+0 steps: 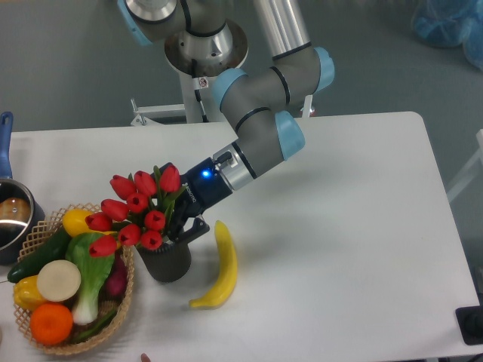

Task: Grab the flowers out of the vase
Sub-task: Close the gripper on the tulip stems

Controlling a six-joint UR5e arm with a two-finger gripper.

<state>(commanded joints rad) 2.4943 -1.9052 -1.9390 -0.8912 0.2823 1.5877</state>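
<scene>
fingers (183,225) half hidden behind flowers (137,212)

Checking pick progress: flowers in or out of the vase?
In. The flowers stand in the upright vase; gripper at the stems.

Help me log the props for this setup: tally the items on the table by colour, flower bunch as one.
Red: 1, the flowers
Yellow: 3, banana, two items in the basket
Green: 3, cucumber, leafy vegetable, thin green pepper
Orange: 1
Dark: 3, the vase, pot, purple vegetable
Tan: 2, basket, round pale item in it
Total: 13
</scene>
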